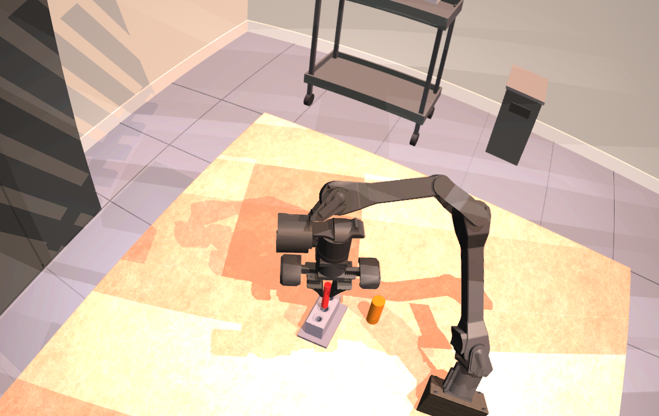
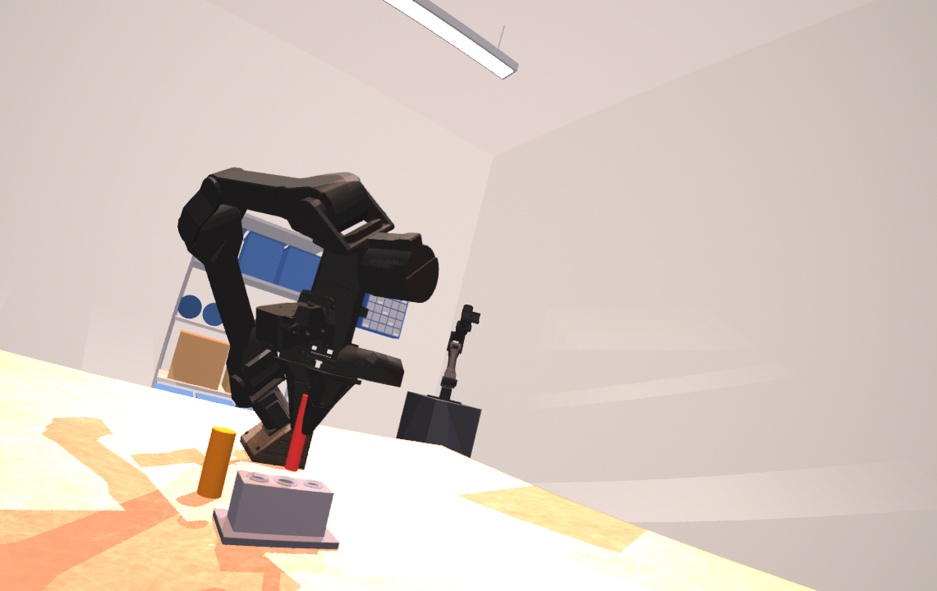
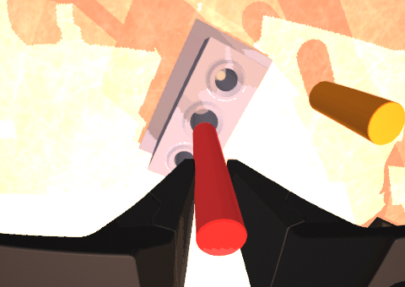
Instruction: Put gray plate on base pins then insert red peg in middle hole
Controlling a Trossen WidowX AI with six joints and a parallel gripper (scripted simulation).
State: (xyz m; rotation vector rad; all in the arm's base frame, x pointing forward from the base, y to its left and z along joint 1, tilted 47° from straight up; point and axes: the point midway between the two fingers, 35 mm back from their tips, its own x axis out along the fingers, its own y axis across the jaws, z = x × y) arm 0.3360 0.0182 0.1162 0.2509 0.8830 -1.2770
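- Your gripper [image 3: 213,181] pinches the red peg [image 3: 214,186] above the gray plate [image 3: 216,96].
- An orange cylinder [image 1: 375,309] stands just beside the plate, apart from it.

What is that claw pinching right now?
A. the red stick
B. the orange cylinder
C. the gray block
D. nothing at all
A: the gripper is shut on the red peg, whose tip hangs over the gray plate's middle hole; the orange cylinder stands apart.
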